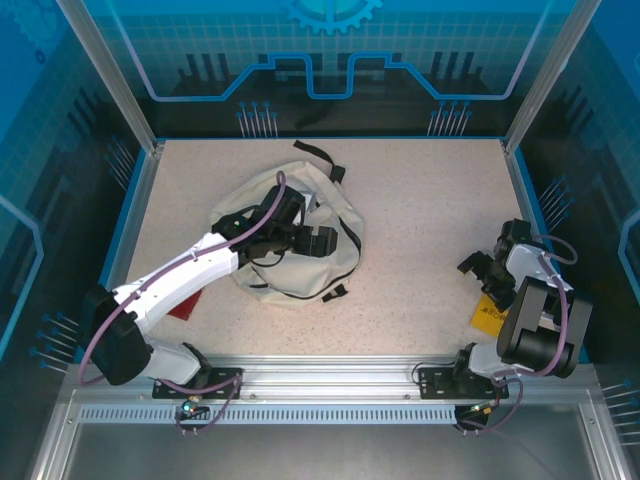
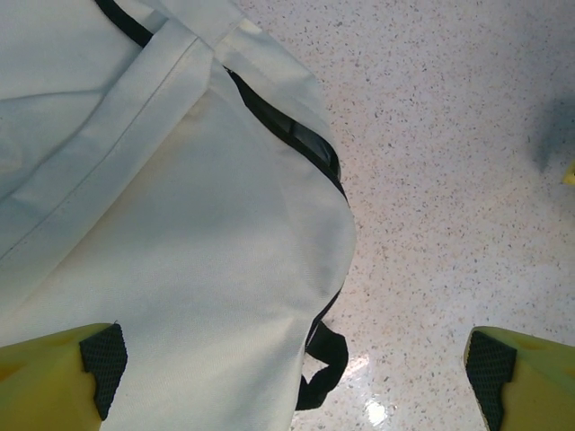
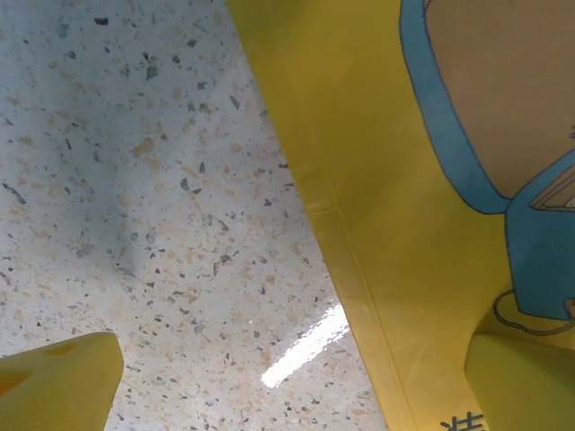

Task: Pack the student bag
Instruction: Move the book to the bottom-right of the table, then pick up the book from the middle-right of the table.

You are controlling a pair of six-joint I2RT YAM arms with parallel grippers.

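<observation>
Left of centre on the bench lies the student bag, slumped, cream with black straps. The left gripper hangs over it with jaws spread wide, holding nothing; one pad is above the fabric, the other above bare bench. Near the right edge, the right gripper is equally wide and empty over a flat yellow book.

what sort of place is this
Probably a robot test cell: a speckled table fenced by aluminium posts and blue printed panels, left arm and right arm bolted to a rail at its near edge, a student bag lying on it.
</observation>
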